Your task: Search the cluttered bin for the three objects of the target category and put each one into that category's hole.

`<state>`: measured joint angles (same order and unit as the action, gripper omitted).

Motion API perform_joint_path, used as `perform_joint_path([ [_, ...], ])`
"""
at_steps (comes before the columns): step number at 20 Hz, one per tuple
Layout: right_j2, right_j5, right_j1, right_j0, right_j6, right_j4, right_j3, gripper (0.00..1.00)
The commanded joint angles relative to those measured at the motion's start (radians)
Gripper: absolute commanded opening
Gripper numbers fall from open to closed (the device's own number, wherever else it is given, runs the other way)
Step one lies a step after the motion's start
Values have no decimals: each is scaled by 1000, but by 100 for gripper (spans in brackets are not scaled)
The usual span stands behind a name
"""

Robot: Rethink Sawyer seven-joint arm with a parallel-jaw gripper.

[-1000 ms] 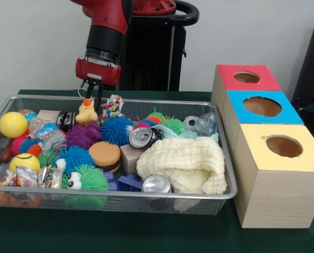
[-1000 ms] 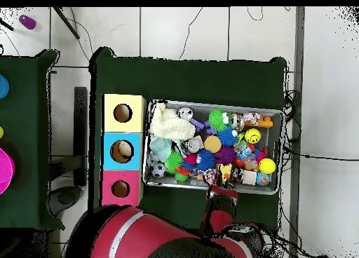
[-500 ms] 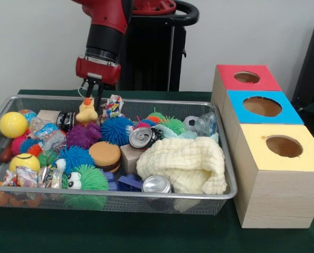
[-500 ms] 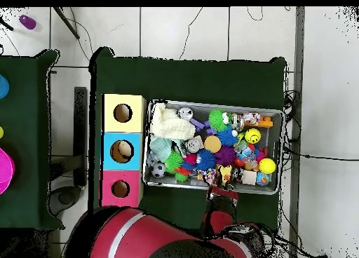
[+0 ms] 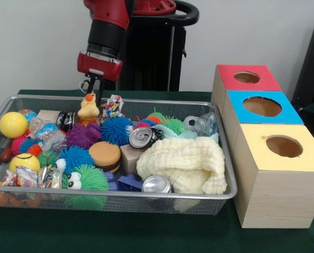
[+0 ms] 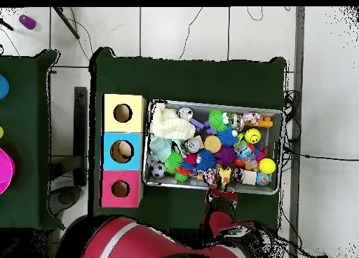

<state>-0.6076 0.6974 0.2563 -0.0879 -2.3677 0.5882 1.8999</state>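
The wire mesh bin (image 5: 146, 194) lies on the green table, full of toys; it also shows in the overhead view (image 6: 279, 151). A yellow plush duck (image 5: 88, 108) with an orange beak hangs at the bin's far left, just above the clutter. My gripper (image 5: 93, 93) is shut on the duck's head from above. In the overhead view the duck (image 6: 224, 174) is at the bin's edge nearest my arm. The red-surround hole (image 5: 247, 77) is on the farthest wooden box at the right, and shows in the overhead view (image 6: 120, 188). I can make out no other plush animal.
The blue-surround hole (image 5: 262, 106) and yellow-surround hole (image 5: 284, 146) sit nearer in the same row of boxes. Spiky balls (image 5: 116, 129), a cream knitted cloth (image 5: 183, 163), cans (image 5: 142, 137) and a yellow ball (image 5: 12, 124) crowd the bin.
My gripper has risen a little with the duck, which now hangs slightly higher above the other toys.
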Motion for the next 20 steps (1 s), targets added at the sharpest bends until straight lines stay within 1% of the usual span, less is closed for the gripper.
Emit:
perform_joint_path([
  [1,156,-224,136,12,-82,88,-28,0],
  [2,164,-262,164,14,-83,98,-21,0],
  [3,166,-276,173,16,-82,97,-20,0],
  [5,190,-340,214,7,-79,113,-14,0],
  [8,277,-483,308,-46,-64,153,9,0],
  [9,296,-511,329,-60,-57,157,16,0],
  [10,329,-560,364,-81,-43,159,29,0],
  [13,365,-630,415,-98,-17,139,49,0],
  [15,358,-648,423,-81,-14,117,52,0],
  [16,343,-645,419,-58,-23,104,51,0],
  [19,307,-622,397,-8,-67,64,53,0],
  [20,311,-641,394,0,-79,47,56,0],
])
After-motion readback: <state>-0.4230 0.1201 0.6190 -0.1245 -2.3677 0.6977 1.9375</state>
